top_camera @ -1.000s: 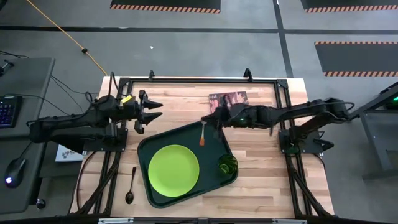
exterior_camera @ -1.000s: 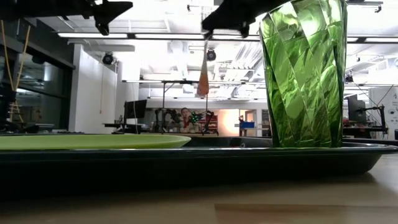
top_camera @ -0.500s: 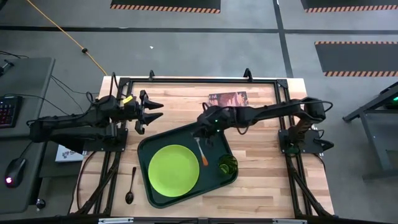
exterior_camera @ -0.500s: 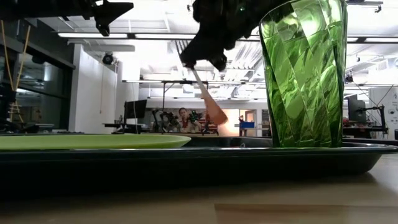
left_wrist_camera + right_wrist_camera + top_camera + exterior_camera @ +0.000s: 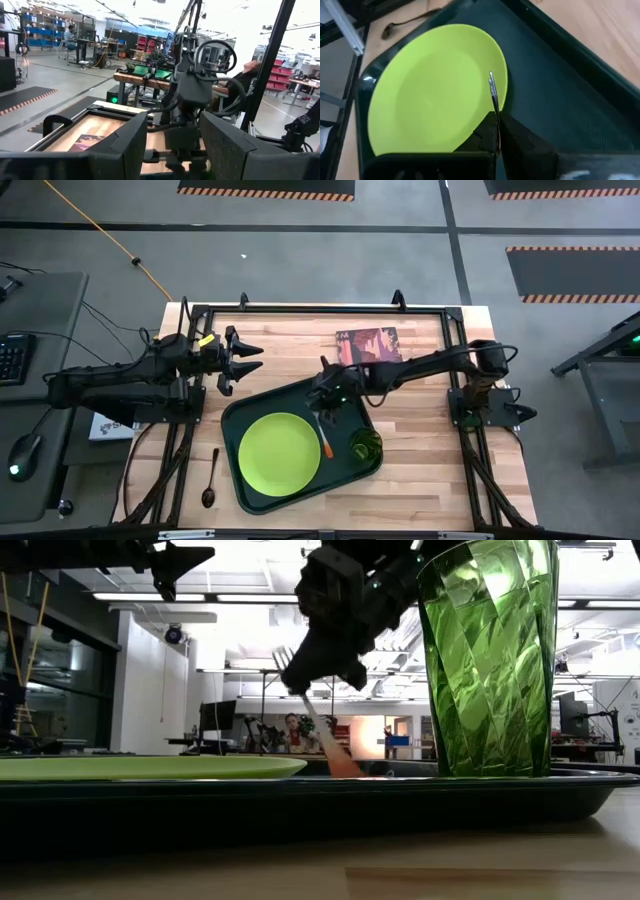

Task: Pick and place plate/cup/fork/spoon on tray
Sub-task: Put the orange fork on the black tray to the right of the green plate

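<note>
The dark-green tray (image 5: 245, 420) lies at the table's middle. On it are the lime-green plate (image 5: 279, 452) and the green cup (image 5: 365, 444), which stands upright near the right rim. My right gripper (image 5: 321, 410) is low over the tray, between plate and cup, shut on the fork (image 5: 324, 438). The fork's orange handle slants down beside the plate's right edge. The spoon (image 5: 209, 478) lies on the wood left of the tray. My left gripper (image 5: 250, 356) waits open above the table's far left. My right gripper pinches the fork's metal neck (image 5: 303, 705) between its two fingers, just behind the tines (image 5: 283, 658). The fingers slant down from the table's far right. The fork is tilted, tines up past the fingers (image 5: 492, 90). Its orange end (image 5: 345, 766) is down at the tray floor behind the rim.
A small reddish book (image 5: 367, 343) lies on the wood beyond the tray, under my right arm. Bare wood lies right of the tray and along the near edge. Black frame rails run along the table's sides.
My right gripper has gone down and toward the table's near edge, a little left, carrying the fork. The fork hung upright high above the tray's far rim. It now slants, with its orange end down at the tray beside the plate.
</note>
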Robot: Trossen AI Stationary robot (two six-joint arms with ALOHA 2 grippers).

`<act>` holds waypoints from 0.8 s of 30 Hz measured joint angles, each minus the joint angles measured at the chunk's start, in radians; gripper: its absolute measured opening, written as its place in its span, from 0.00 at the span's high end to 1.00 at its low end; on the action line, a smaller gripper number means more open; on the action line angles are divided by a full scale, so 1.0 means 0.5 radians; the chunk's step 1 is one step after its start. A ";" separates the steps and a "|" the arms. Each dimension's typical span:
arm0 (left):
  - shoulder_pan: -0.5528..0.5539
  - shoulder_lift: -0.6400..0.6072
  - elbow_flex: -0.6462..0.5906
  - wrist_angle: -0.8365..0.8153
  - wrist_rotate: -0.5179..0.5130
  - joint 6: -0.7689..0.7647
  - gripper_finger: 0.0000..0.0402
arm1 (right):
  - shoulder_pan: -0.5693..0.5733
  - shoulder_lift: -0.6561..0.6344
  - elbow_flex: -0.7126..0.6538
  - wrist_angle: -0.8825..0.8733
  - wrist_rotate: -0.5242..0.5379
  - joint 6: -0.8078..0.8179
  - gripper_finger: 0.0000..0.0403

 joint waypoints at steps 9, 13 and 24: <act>0.000 0.000 0.000 -0.025 0.000 0.001 0.57 | 0.000 0.111 0.000 -0.068 0.086 0.121 1.00; 0.000 0.000 -0.001 -0.034 -0.001 0.001 0.57 | -0.001 0.174 0.000 -0.056 0.087 0.219 1.00; 0.001 0.000 -0.001 -0.035 0.000 0.002 0.57 | -0.001 0.273 0.000 -0.073 0.164 0.398 1.00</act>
